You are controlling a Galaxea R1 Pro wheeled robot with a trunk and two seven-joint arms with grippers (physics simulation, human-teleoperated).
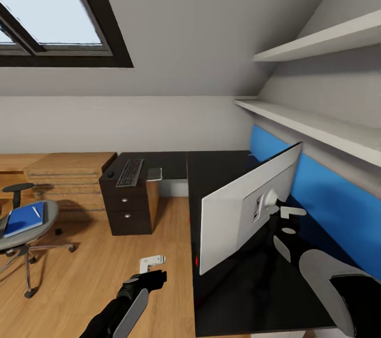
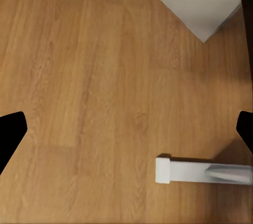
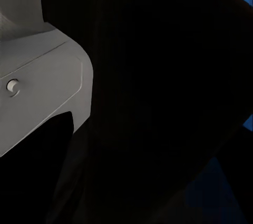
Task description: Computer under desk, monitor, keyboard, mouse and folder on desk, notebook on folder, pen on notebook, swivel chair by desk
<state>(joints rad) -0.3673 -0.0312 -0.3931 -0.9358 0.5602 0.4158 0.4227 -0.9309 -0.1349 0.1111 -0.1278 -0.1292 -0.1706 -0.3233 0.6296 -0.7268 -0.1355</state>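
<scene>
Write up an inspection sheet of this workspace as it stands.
Surface: black desk, L-shaped, with a drawer unit under its far wing.
Job's things: monitor over the near wing, back to the camera; keyboard on the far wing; blue folder on the chair, with the pen on it.
Clutter: nothing seen.
End effectors: left end effector open above the floor; right end effector behind the monitor, grip unclear.
Cables: nothing seen.
Surroundings: skylight, wall shelves, wooden bench.
</scene>
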